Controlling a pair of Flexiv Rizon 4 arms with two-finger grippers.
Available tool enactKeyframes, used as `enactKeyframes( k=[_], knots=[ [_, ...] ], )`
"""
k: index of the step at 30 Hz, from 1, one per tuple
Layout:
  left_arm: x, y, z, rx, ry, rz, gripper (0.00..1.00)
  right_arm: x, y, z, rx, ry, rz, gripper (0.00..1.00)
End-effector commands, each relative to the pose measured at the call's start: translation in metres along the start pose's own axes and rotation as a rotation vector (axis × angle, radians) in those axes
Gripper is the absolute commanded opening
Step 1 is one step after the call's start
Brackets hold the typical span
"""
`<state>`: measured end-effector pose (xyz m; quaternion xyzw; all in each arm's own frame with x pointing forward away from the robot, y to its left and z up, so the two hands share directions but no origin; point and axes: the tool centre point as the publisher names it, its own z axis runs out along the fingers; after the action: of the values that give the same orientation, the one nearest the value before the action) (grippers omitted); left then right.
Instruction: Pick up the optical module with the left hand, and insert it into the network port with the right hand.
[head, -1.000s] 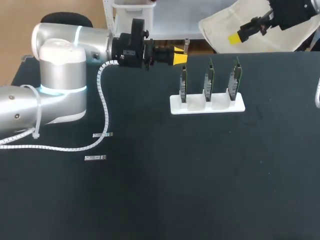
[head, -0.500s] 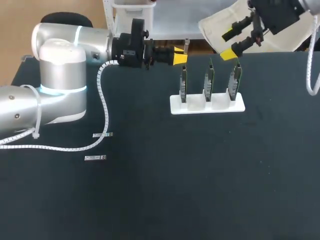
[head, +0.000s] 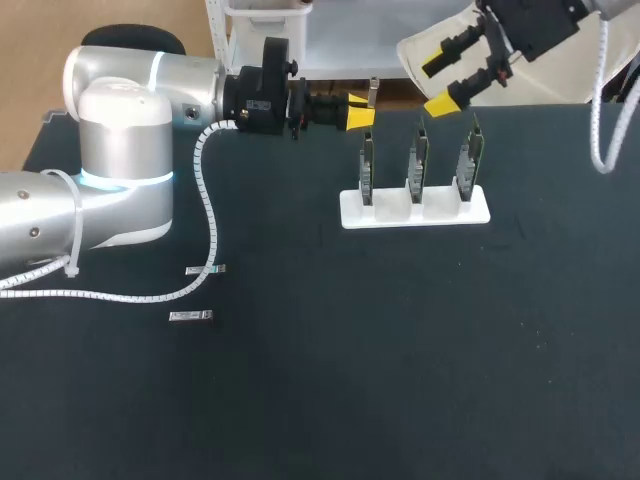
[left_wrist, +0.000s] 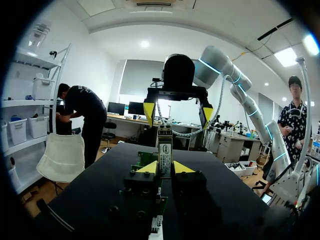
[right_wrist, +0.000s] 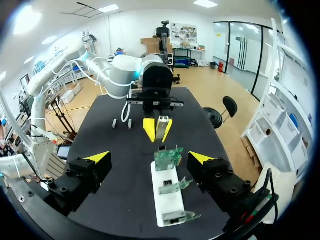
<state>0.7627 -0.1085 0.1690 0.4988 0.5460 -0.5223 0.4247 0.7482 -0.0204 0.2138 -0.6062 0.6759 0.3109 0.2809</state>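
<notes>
The left hand (head: 361, 111) clamped the small silver optical module (head: 373, 92) at its fingertips while the right hand (head: 437, 83) gaped empty ahead of it, over the green network-port cards (head: 417, 160), where I judged an off-centre takeover could twist or drop the module.

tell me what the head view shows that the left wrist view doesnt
Only the head view: two small silver pieces lying flat on the table beside the left arm's cable, and the whole white stand with three green boards upright in a row.
Only the left wrist view: the optical module face-on, upright, its label showing, with the right jaws head-on beyond it.
Both: the left jaws shut on the optical module, the right jaws open, and some green boards.
</notes>
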Motion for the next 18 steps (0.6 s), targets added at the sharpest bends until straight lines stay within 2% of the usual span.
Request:
enactKeyframes(
  k=[1,9,18],
  knots=[
    [0.001,0.0,0.0,-0.001,-0.002,0.001,0.0,-0.01,-0.017,0.01,-0.073,-0.004,-0.016,1.0],
    [0.001,0.0,0.0,-0.001,-0.002,0.001,0.0,-0.019,-0.014,0.023,-0.15,0.012,-0.052,1.0],
    [0.001,0.0,0.0,-0.001,-0.002,0.001,0.0,-0.022,-0.009,0.033,-0.157,-0.012,-0.025,1.0]
  ],
)
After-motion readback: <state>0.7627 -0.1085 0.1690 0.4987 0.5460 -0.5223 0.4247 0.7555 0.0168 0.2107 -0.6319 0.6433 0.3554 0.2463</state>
